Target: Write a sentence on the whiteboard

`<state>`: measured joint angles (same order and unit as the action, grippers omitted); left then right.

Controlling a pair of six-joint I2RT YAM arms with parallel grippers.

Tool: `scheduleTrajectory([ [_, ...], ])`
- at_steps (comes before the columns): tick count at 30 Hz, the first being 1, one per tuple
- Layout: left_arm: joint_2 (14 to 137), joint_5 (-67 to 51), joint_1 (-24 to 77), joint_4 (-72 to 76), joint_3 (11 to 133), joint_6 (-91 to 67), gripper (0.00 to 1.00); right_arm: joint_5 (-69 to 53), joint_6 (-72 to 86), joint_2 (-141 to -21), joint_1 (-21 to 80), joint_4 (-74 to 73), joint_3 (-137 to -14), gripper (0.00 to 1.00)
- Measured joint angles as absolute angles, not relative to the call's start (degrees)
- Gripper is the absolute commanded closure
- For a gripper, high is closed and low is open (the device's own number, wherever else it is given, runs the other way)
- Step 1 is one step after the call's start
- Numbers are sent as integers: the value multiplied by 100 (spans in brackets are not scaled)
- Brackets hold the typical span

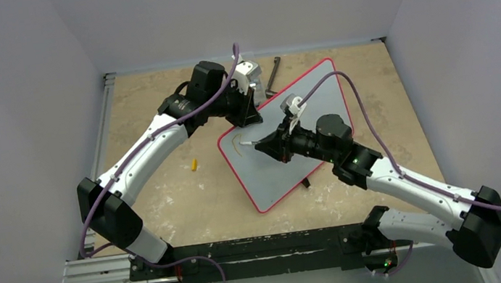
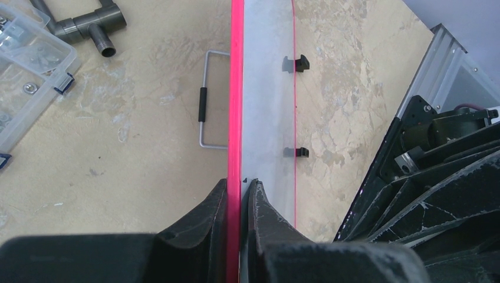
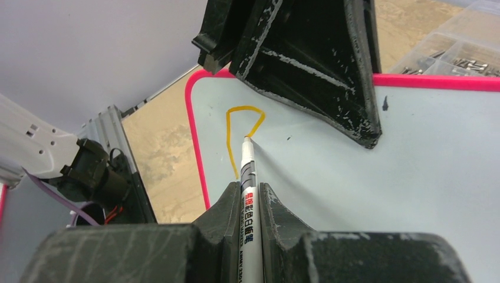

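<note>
Over the table [image 1: 168, 203], from above, the whiteboard [image 1: 278, 178] lies slantwise at the centre. My left pincer [image 1: 248, 116] is clenched on its red-pink frame at the 11 o'clock edge. My right pincer [image 1: 263, 146] comes in from 4 o'clock, clamped on a marker [image 1: 251, 143] whose tip rests on the board. The sentence [image 1: 234, 143] is only a thin orange-yellow stroke near the 9 o'clock corner. A small yellow cap [image 1: 194, 165] lies on the table at 9 o'clock of the board, apart from it.

From my left wrist, the frame [image 2: 236, 88] runs straight up towards 12 o'clock, pinched between my two fingers. Two black feet [image 2: 295, 63] stick out from the board's 3 o'clock edge. At 10 o'clock sits a clear plastic organizer box [image 2: 29, 76], its compartments holding small metal parts that I cannot name. A dark grey pipe fitting [image 2: 88, 23] lies at 11 o'clock, and a wire handle [image 2: 206, 103] with a black grip lies just beside the frame.

From my right wrist, the white marker stands gripped between my fingers, its tip touching the board just under a looped orange-yellow stroke at 11 o'clock. My left pincer's black fingers [image 3: 318, 65] reach down from 12 o'clock. At 2 o'clock, beyond the frame, the organizer box shows the same metal bits.
</note>
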<state>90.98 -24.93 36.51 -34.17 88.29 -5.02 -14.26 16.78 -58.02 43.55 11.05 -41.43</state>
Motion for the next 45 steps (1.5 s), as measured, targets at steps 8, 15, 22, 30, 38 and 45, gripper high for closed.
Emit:
scheduleTrajectory([
  [8, 9100, -2486, 3651, -3417, 8829, -495, 100, -1804, 1638, -5975, 4355, 1118, -4143, 100],
  [15, 9107, -2484, 3640, -3417, 8829, -491, 100, -1966, 1643, -6121, 4357, 1149, -4215, 100],
  [22, 9107, -2486, 3645, -3411, 8829, -499, 100, -1957, 1640, -6042, 4362, 1059, -4244, 100],
  [30, 9107, -2482, 3682, -3430, 8862, -499, 100, -1323, 1671, -5019, 4344, 788, -4171, 100],
  [38, 9098, -2480, 3684, -3444, 8862, -429, 100, -652, 1785, -4477, 4344, 847, -3979, 100],
  [45, 9072, -2462, 3728, -3524, 8888, -360, 100, -436, 1859, -4388, 4342, 814, -3579, 100],
])
